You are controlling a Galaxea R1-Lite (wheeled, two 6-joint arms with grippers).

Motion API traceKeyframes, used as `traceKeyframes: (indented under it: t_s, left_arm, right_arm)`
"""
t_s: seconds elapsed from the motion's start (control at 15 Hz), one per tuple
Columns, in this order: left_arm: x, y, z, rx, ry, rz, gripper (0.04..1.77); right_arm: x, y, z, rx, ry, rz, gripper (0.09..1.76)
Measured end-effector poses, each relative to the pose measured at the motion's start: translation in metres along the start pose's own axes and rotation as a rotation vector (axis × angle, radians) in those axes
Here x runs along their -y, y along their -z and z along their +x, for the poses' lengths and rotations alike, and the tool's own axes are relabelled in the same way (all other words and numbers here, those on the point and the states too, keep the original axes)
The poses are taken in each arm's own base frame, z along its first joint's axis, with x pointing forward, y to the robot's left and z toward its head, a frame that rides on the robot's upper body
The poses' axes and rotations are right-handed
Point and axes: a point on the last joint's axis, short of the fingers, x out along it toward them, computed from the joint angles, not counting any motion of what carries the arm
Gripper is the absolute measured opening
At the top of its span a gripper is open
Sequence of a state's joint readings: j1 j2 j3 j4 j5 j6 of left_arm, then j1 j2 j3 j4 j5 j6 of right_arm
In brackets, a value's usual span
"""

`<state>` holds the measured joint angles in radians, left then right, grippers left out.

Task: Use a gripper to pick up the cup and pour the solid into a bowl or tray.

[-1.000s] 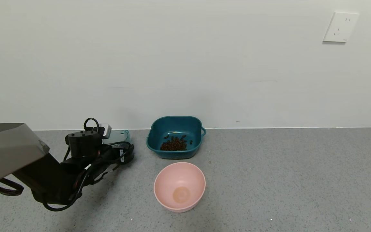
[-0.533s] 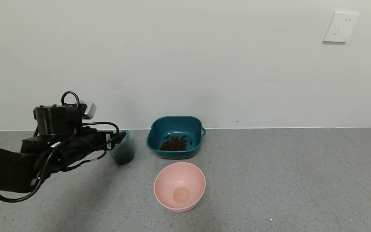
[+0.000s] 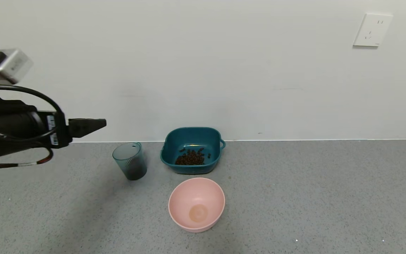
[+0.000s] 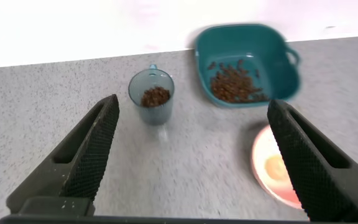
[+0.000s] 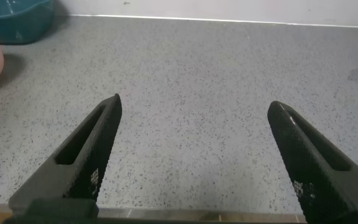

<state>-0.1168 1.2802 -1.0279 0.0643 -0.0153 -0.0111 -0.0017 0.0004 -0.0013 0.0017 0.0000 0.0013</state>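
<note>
Lifted up and back since a second ago, the left gripper (image 3: 93, 123) now hangs high and well apart from the cup (image 3: 129, 160), which stands upright on the grey floor just beside the teal basin (image 3: 191, 135). Brown pellets (image 3: 190, 157) already lie in the basin, yet the left wrist view shows more pellets (image 4: 155, 96) in the cup, though pouring looks finished. Its jaws are spread wide and hold nothing. The right gripper (image 5: 191, 124) hovers idle over bare floor, also wide open, near the pink bowl (image 3: 196, 204).
</note>
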Motion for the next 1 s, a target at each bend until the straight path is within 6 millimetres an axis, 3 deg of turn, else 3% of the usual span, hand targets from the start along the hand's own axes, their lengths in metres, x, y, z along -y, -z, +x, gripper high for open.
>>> traceKeyframes:
  t_s: [0.27,1.0]
  left_arm:
    - [0.002,0.014,-0.068,0.047,0.033,0.005,1.71]
    - [0.003,0.106,-0.209,0.192,0.009,0.06,1.72]
  right_arm:
    - [0.0,0.0,0.0,0.0,0.0,0.0,1.71]
    - [0.0,0.0,0.0,0.0,0.0,0.0,1.71]
